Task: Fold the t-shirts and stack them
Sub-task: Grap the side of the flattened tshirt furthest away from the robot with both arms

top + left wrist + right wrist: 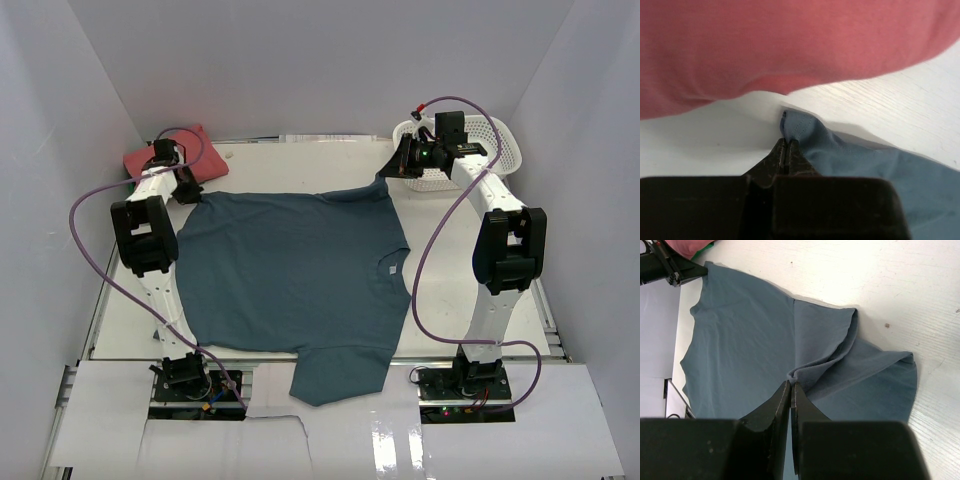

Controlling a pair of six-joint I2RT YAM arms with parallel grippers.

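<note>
The teal-blue t-shirt (290,270) lies spread flat on the table (300,160), between the two pincers and on their near side. One sleeve hangs over the table edge close to the arm bases.

The left pincer (786,145) is fully closed. Its two fingertips meet on a small raised corner of the teal fabric. This seems to be the far hem corner, judging from the white neck label (392,268), which sits towards the right side of the shirt. Just beyond this pincer, but apart from it, lies the coral-red t-shirt (790,45), which looks already folded.

The right pincer (791,387) is also closed with no gap. It pinches a bunched fold of the far sleeve, which rises in wrinkles in front of the fingertips. The white lattice basket (500,140) stands just beside this pincer, on its outer side.

The step in hand appears to be the first fold of the teal shirt, with both far corners gripped. The next move probably calls for both arms to lift a little and carry the far edge together towards the near edge. If one arm goes faster than the other, the fold line will likely come out skewed. The pinch at the left is thin, so the corner could slip out.
</note>
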